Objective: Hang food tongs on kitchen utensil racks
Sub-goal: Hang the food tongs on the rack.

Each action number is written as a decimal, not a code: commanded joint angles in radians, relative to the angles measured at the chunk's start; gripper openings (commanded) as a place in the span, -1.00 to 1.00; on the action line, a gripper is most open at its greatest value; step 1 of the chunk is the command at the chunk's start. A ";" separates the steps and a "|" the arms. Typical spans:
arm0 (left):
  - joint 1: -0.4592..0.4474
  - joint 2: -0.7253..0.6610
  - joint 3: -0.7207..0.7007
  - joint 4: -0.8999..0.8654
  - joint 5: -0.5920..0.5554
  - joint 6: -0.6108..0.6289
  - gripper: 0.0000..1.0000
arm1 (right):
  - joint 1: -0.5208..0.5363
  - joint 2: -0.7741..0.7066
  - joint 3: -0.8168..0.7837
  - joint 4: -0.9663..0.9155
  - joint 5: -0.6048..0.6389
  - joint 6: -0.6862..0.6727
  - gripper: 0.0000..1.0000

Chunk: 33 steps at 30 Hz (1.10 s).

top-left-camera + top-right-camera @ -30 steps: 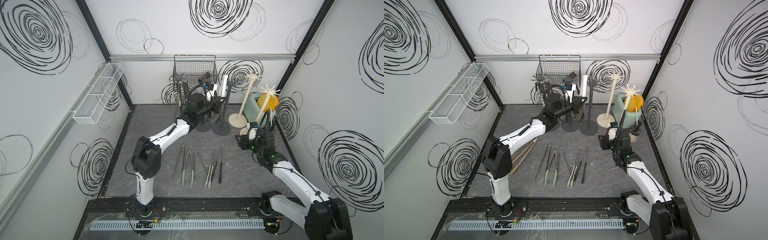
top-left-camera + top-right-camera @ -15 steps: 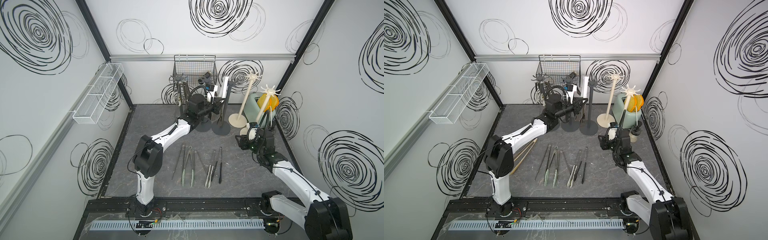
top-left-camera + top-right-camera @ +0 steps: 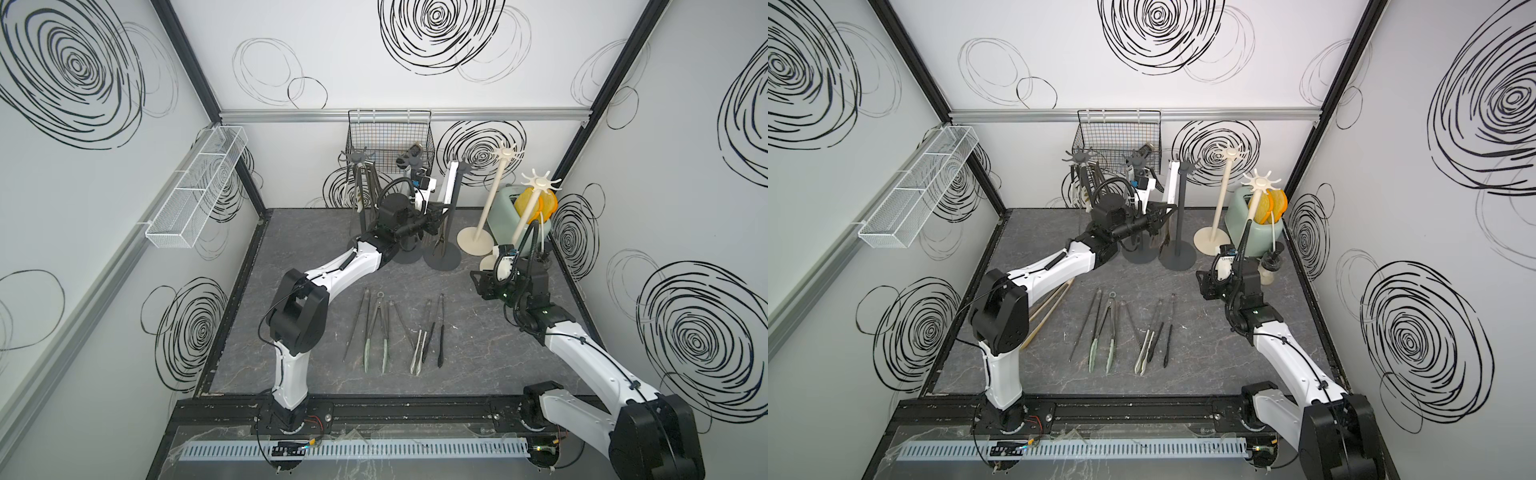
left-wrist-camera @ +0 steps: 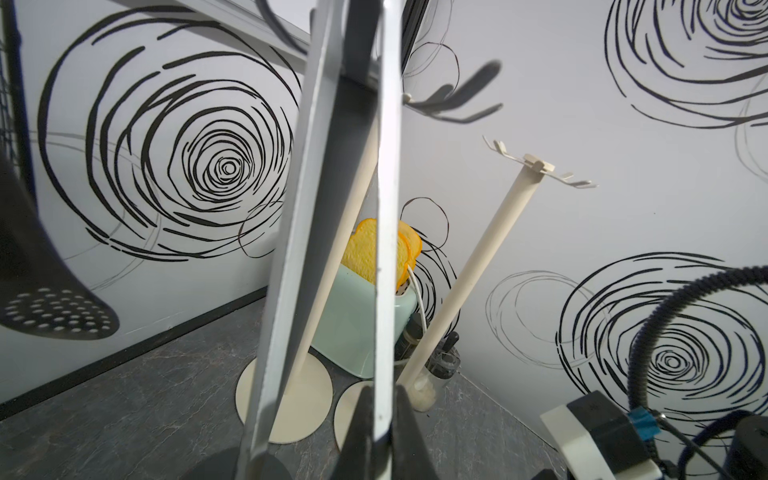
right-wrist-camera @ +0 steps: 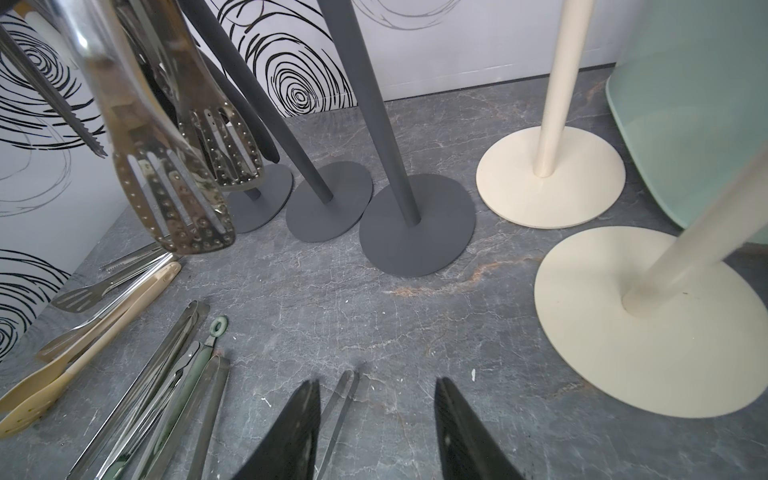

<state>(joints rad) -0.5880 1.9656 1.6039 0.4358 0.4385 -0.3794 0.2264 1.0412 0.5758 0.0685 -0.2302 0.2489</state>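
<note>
Item: white-armed tongs (image 4: pixel 386 187), one arm clamped low in my left tool (image 4: pixel 382 399), hinge end up, presumably to reach the hooks of the dark grey rack (image 3: pixel 446 262) just beside. Right tool (image 5: pixel 376 384): jaws parted, empty, hovering over the bench (image 3: pixel 478 353). Loose tongs (image 3: pixel 417 351) lie rowed mid-bench. Room: tight among the grey poles; cream racks (image 3: pixel 492 195) look bare and stand clear.

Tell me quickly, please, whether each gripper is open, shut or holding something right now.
Left gripper: shut on one arm of the white tongs.
Right gripper: open, holding nothing.
</note>
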 commanded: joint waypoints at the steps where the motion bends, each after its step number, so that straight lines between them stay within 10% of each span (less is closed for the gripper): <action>1: 0.007 0.015 -0.005 0.066 0.012 0.021 -1.00 | -0.006 0.005 0.010 0.019 -0.012 -0.012 -0.05; 33: -0.003 0.070 -0.009 0.013 -0.002 0.080 -0.67 | -0.009 0.014 0.012 0.019 -0.016 -0.011 -0.04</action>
<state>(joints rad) -0.5888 2.0243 1.5883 0.4259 0.4290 -0.3099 0.2234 1.0534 0.5758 0.0685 -0.2417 0.2462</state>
